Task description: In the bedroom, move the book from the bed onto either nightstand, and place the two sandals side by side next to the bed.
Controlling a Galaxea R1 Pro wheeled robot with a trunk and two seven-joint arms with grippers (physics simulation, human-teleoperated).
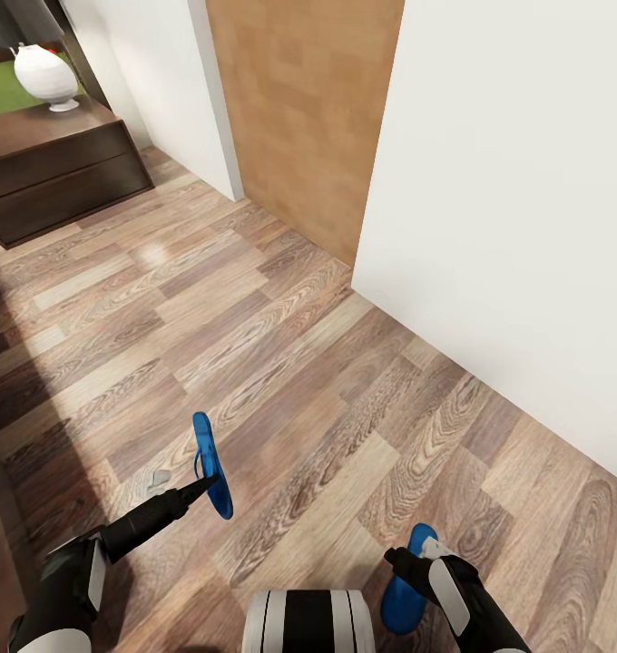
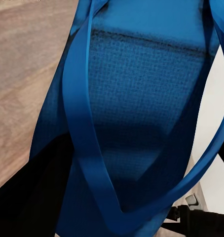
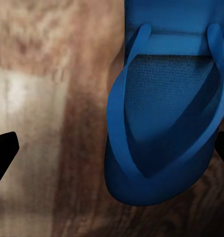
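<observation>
1. Your left sandal hangs on edge above the wood-plank floor, with the left gripper at its strap; in the left wrist view the sandal sits very close, straps looping across the sole. I judge the jaws clenched on it.

2. The second sandal hangs low at the right, held in the right gripper. In the right wrist view it hangs close to the camera, clear of the planks, and the dark fingertips stand at either side — the sandal is held.

3. Handling, as a judgement: these look light, thin and bendy. A flat foam sole will flex and swing if pinched at one end, so expect the carried ones to dangle rather than stay level.

4. Where to hold: the straps are thin and will slip or twist. For the one at the right, try the sole's edge near mid-length, or the point where the straps meet the toe post — more material there.

5. Set them down gently; a light sandal may skid on smooth planks.

6. Around you: a white wall on the right, a wooden panel ahead, and a long dark cabinet with a white lamp at far left.
</observation>
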